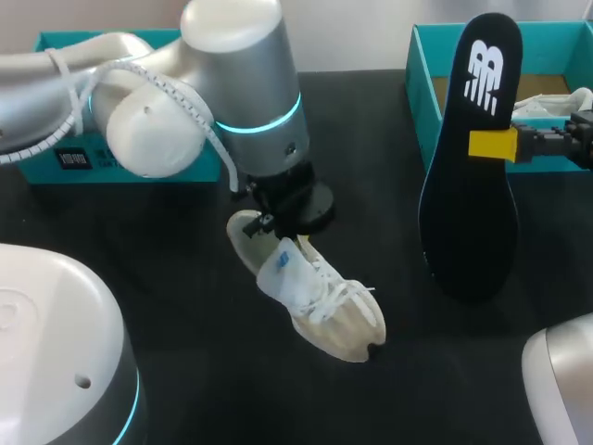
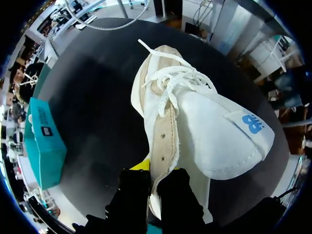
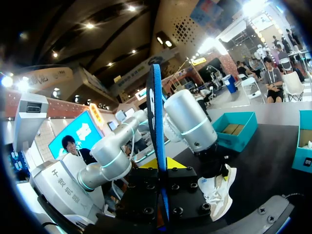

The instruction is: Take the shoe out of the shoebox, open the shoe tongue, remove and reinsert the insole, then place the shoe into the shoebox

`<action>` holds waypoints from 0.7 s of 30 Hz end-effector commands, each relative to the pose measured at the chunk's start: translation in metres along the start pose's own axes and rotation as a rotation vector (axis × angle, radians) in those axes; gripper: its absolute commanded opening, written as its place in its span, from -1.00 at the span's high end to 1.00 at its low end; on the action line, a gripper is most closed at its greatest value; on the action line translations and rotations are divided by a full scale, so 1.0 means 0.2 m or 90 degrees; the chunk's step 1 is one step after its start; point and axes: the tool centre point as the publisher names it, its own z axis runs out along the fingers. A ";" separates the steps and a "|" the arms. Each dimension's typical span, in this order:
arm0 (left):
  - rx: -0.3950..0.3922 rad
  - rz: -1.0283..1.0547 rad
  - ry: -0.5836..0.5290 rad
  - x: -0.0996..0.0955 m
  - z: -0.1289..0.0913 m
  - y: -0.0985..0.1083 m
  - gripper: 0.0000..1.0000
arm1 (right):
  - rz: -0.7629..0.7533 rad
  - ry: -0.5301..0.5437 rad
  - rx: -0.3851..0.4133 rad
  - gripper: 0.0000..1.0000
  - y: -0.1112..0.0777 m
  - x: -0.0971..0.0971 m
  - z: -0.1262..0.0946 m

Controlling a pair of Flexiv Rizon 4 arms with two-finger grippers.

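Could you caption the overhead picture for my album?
Left end effector grips the white shoe while the right end effector holds its black insole upright.

Matt woven cloth shoe (image 1: 338,311); smooth insole (image 1: 468,222); matt table (image 1: 167,306)

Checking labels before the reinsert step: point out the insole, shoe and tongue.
insole (image 1: 468,218): head view, middle of its dark face.
shoe (image 1: 326,298): head view, laced midfoot.
tongue (image 2: 219,136): left wrist view, its white padded face.
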 end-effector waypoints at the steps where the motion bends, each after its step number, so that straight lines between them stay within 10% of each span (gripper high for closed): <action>1: 0.010 0.180 -0.036 0.04 -0.07 0.01 1.00 | 0.001 0.002 0.007 1.00 0.03 -0.01 0.01; 21: -0.004 0.293 -0.031 0.06 -0.01 -0.09 1.00 | 0.001 0.002 0.007 1.00 0.03 -0.01 0.01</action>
